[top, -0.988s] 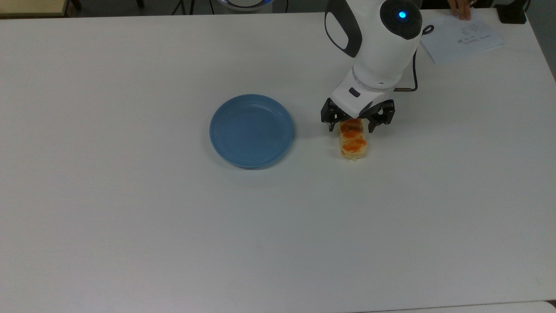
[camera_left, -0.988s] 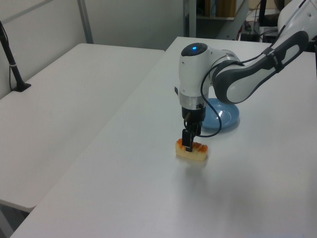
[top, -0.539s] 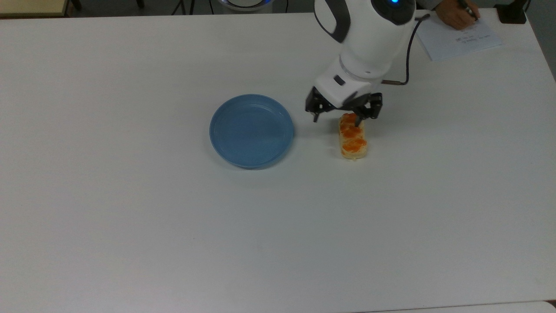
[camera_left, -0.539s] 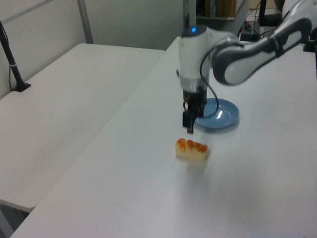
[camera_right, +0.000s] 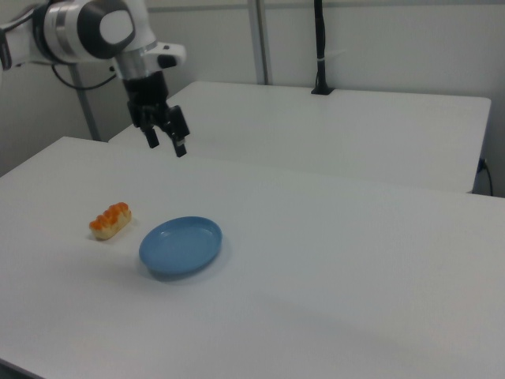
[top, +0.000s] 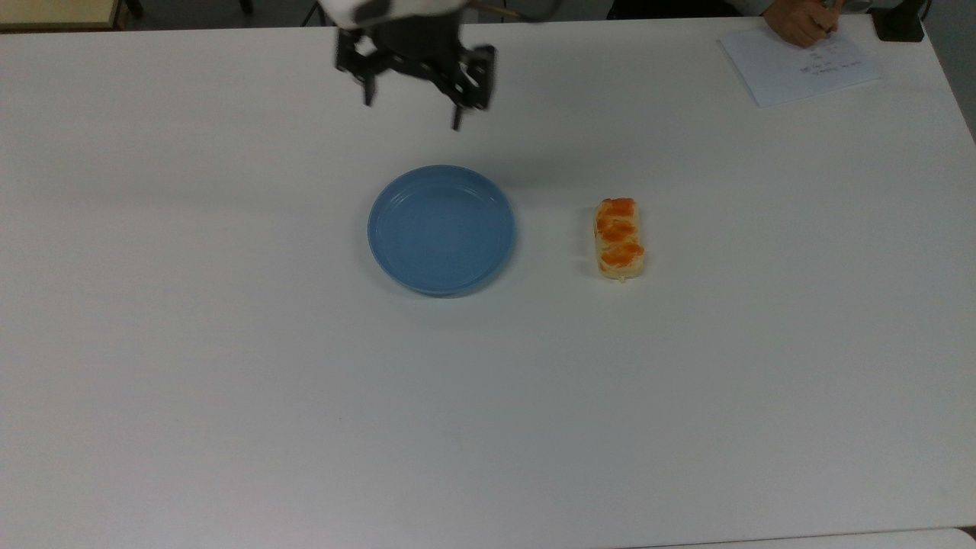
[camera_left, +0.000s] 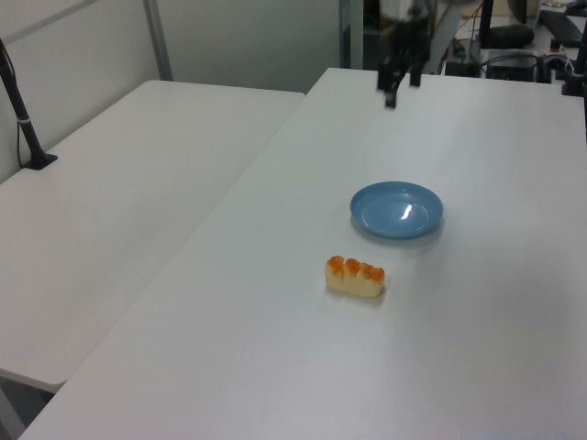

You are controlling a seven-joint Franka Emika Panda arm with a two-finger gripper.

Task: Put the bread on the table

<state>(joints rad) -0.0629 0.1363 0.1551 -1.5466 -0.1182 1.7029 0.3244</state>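
In the top view, I have the pincer [top: 415, 88] up near the far edge of the table [top: 229, 381], its two fingers spread apart and holding nothing. The bread [top: 619, 238] lies flat on the bare table, just to the top view's right of the blue plate [top: 442, 229], with a clear gap between the two. I judge the placing done, so the step in hand is simply to clear away. To do that well I would stay high and keep off the line over the bread and the plate. At the top view's upper right a sheet of paper [top: 801, 59] lies by the table corner with a person's hand [top: 801, 21] on it; I would keep well away from that corner.

In the left view, the pincer [camera_left: 401, 84] hangs above the table's far end, well apart from the blue plate [camera_left: 397, 209] and the bread [camera_left: 355, 276]. The bread sits upright with its orange patches on top, nearer the left view's left table edge than the plate is, but not at the brink. Open table runs wide all round it.

In the right view, the pincer [camera_right: 163, 136] is raised over the table's back edge, fingers parted and empty. The bread [camera_right: 110, 220] rests to the right view's left of the blue plate [camera_right: 181, 245], apart from it. The near half of the table offers plenty of free room.
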